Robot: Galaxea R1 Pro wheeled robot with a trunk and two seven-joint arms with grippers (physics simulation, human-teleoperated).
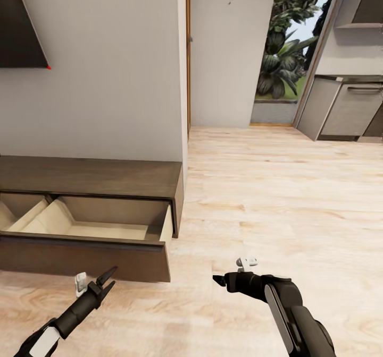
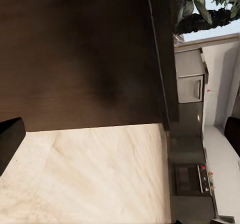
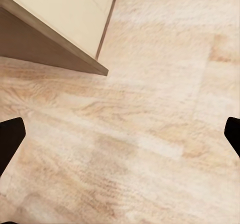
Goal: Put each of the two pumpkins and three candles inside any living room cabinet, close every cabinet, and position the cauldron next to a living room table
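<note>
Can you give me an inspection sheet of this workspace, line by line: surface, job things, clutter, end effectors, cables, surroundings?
Surface: pale wood plank floor, bare where seen.
Job's things: long low dark-brown wood cabinet against the white wall, its drawer pulled out, pale beige inside, nothing seen in it; no pumpkins, candles or cauldron seen.
Clutter: nothing seen.
End effectors: left end effector open and empty, just in front of the drawer's front; right end effector low over the floor, empty, fingertips wide apart in the right wrist view.
Cables: nothing seen.
Surroundings: dark screen on the wall, open doorway to leafy plants, grey kitchen units far right.
</note>
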